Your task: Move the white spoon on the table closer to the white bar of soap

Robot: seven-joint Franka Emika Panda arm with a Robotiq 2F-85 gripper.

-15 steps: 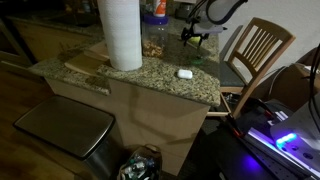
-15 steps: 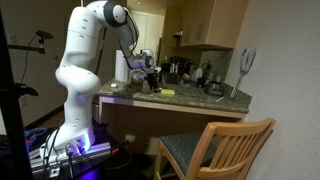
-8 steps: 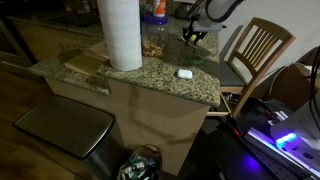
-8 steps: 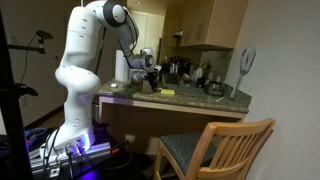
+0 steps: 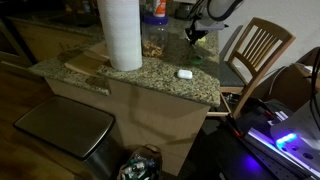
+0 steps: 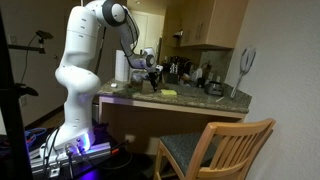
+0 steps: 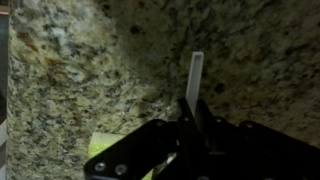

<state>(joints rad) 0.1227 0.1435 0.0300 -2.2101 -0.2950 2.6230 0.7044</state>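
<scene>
spoon (image 7: 196,72): slim white straight handle, pinched in tool (image 7: 194,110).

Speckled glossy granite table (image 7: 80,60), smooth plastic-looking white spoon (image 7: 195,68).

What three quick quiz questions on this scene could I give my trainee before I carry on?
1. True or false: the small white bar of soap lies on the speckled granite table.
2. What stands upright on that table? A) tall white paper towel roll B) red kettle C) potted plant
3. Fill in: in the wrist view, the slim white spoon's thin ____ sticks out past the end effector.
Key: 1 true; 2 A; 3 handle.
</scene>
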